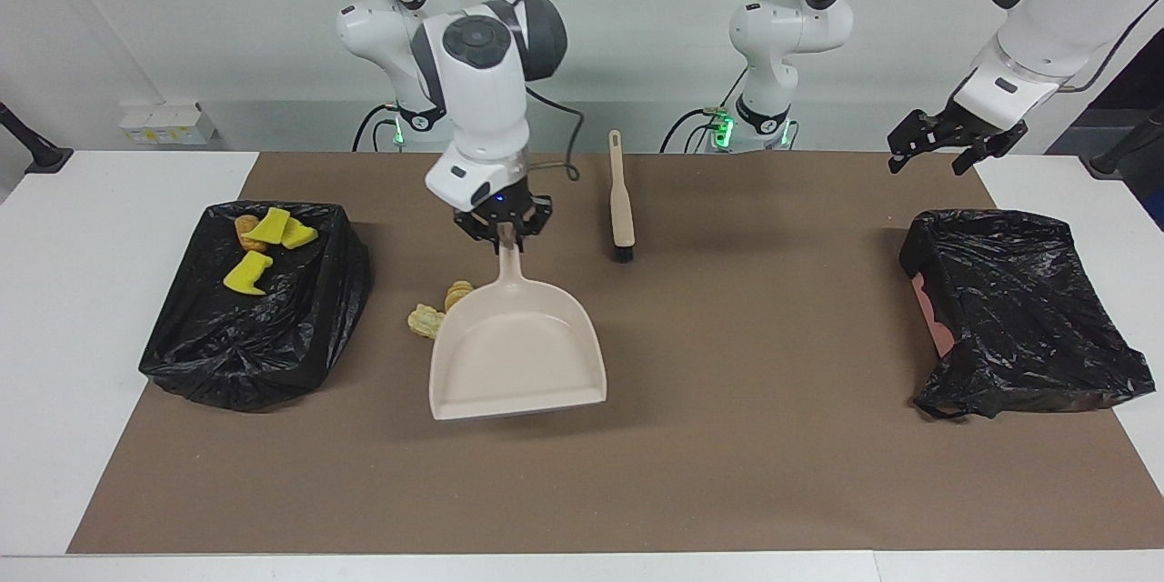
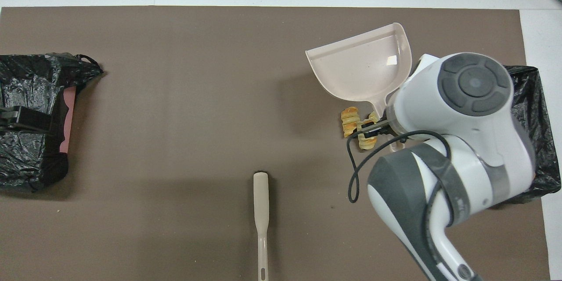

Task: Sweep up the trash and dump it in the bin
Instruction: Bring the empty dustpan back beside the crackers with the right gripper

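Right gripper jaws are clamped on the dustpan handle; pan hangs below them, mouth pointing away from the robots, long axis running handle-to-lip in that same line. Left gripper jaws stand apart, waiting over the table near the empty bin. You've got three pastries on the mat just beside the pan, under the right jaws toward the right arm's bin. That bin already holds the yellow wedges and a brown roll. My read: pastries are light and crumbly, so don't pinch them, push them. Brush lies flat with its bristles away from the robots; take it by the handle.
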Action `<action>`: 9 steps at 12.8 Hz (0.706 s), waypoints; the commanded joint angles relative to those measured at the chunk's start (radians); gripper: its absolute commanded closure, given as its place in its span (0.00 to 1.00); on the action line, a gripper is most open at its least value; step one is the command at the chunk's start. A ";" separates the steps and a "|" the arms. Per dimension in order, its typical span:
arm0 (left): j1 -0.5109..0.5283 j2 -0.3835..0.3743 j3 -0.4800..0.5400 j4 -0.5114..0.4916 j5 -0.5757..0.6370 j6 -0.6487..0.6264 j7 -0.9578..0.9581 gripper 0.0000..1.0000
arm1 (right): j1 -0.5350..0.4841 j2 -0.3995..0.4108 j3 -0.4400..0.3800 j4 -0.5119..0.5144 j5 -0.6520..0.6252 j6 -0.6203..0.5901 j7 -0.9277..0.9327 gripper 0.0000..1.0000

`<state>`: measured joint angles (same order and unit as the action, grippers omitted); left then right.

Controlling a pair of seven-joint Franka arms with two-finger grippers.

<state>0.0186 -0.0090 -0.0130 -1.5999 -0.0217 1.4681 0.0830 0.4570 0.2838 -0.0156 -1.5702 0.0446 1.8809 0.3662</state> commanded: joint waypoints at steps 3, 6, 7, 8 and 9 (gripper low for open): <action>-0.006 0.050 -0.001 0.055 -0.006 -0.011 -0.011 0.00 | 0.092 0.277 0.008 0.300 0.024 0.033 0.149 1.00; -0.016 0.050 -0.001 0.043 -0.007 0.014 -0.008 0.00 | 0.134 0.391 0.011 0.375 0.023 0.133 0.227 1.00; -0.025 0.050 -0.001 0.041 -0.007 0.017 -0.008 0.00 | 0.147 0.394 0.011 0.365 0.018 0.147 0.227 1.00; -0.032 0.050 0.001 0.037 -0.004 0.024 -0.006 0.00 | 0.150 0.391 0.011 0.357 0.015 0.147 0.227 1.00; -0.034 0.050 0.001 0.037 -0.004 0.024 -0.006 0.00 | 0.158 0.399 0.011 0.339 0.015 0.153 0.229 1.00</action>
<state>0.0036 0.0332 -0.0212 -1.5732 -0.0247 1.4795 0.0830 0.6132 0.6682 -0.0098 -1.2486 0.0584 2.0298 0.5760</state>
